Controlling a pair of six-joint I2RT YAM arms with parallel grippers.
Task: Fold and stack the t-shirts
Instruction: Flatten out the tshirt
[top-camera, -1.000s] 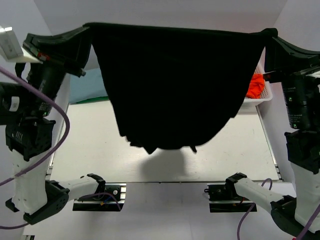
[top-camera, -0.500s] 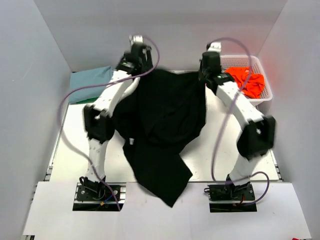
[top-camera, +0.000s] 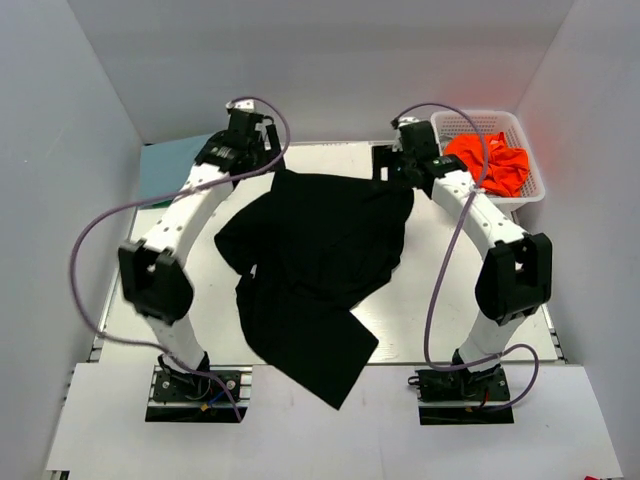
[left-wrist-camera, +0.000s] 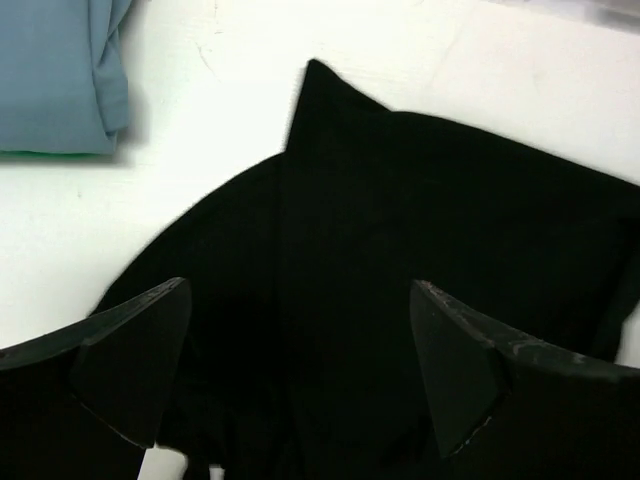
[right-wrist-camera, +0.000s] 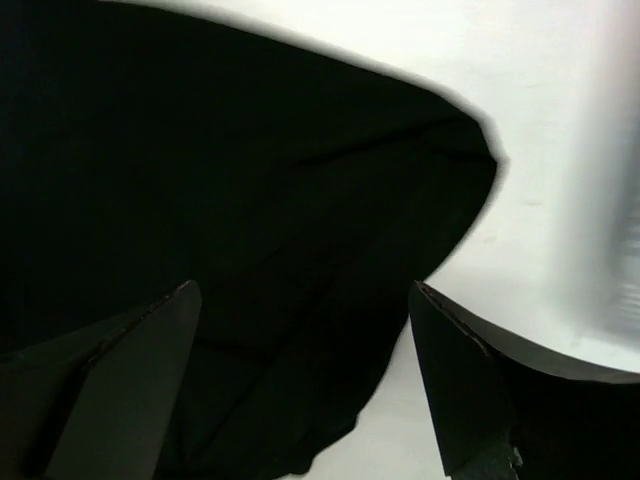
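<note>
Large black soft t-shirt (top-camera: 315, 260) lies rumpled on the white table (top-camera: 400, 320), with one end draped over the near edge. Left gripper (left-wrist-camera: 300, 380) and right gripper (right-wrist-camera: 300, 380) hover at its far corners, jaws spread, pinching nothing. Folded light blue t-shirt (top-camera: 170, 165) at far left. Orange t-shirt (top-camera: 490, 165) in white mesh basket (top-camera: 530, 195).

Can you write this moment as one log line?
left pincer: open | right pincer: open | black t-shirt: crumpled on table | orange t-shirt: in basket
</note>
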